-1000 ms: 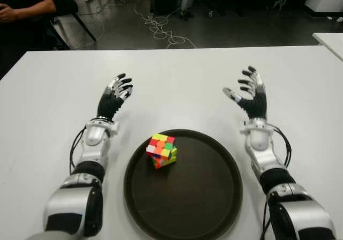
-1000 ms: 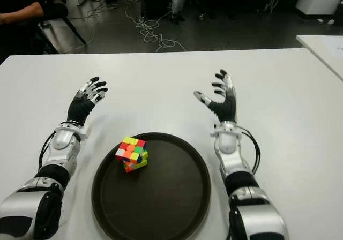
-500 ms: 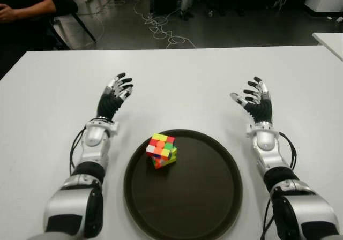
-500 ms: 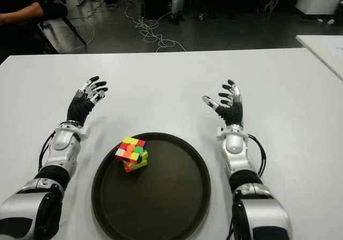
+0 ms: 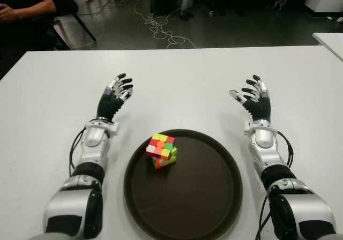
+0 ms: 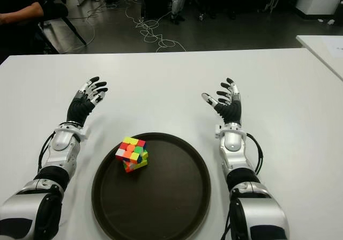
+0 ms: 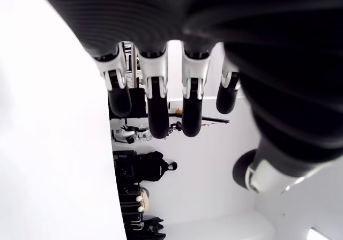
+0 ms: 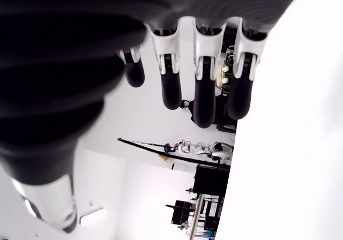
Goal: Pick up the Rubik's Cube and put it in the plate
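Status: the Rubik's Cube (image 5: 162,150) sits inside the dark round plate (image 5: 203,197), on its far-left part, just inside the rim. Neither hand touches it. Judged from this placement, the put-down is complete and nothing of the task appears left beyond keeping the hands clear.

Left hand (image 5: 114,96): over the white table (image 5: 182,84), left of and beyond the plate, well apart from the cube. Fingers spread and extended, holding nothing; the left wrist view confirms straight fingers (image 7: 153,103) with only room background past them.

Right hand (image 5: 253,97): right of and beyond the plate, palm turned inward, fingers splayed, empty. The right wrist view shows the same, fingers (image 8: 203,98) straight, nothing between them and the thumb.

Cube orientation: a cube has no true long axis (all edges equal), so only facing can be noted. It looks scrambled, with a mostly yellow, orange and red face up. It is turned so one vertical edge points roughly toward the robot, and it appears slightly tilted, its near-left bottom edge perhaps riding on the plate's raised lip; I cannot tell this for certain.

Background: a person's arm (image 5: 27,8) at far left, cables (image 5: 161,28) on the floor.
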You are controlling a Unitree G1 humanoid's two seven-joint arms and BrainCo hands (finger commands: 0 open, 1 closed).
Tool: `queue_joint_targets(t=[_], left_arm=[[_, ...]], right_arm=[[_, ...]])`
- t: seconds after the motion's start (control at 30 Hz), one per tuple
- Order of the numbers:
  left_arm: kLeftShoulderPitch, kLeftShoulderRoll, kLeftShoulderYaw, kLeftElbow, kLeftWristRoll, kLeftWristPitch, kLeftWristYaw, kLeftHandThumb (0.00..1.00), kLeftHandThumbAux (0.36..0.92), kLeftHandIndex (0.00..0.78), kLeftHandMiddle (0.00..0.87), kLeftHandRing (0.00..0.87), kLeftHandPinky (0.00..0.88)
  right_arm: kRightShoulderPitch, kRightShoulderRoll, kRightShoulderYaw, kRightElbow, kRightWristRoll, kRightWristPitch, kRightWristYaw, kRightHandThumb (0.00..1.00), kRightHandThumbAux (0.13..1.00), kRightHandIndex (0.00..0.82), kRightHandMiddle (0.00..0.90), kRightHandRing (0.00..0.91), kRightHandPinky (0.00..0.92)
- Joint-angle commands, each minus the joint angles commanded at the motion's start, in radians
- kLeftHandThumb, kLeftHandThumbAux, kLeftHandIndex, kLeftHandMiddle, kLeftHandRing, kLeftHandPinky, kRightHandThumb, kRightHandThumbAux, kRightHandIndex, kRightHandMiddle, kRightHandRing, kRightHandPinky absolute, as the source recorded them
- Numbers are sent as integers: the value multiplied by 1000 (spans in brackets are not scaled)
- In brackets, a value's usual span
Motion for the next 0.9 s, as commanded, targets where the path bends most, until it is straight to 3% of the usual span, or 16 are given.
queue_joint_targets(t=[0.43, 0.9], left_arm=[[0, -5, 2, 5, -1, -13, 3, 59, 657, 133, 208, 185, 169], [1, -8, 3, 4, -6, -13, 5, 55, 682, 137, 212, 176, 124]], right_arm=[[12, 0, 6, -31, -9, 17, -8, 50, 707, 125, 224, 279, 319], [17, -2, 11, -41, -15, 14, -7, 69, 706, 131, 227, 272, 307]])
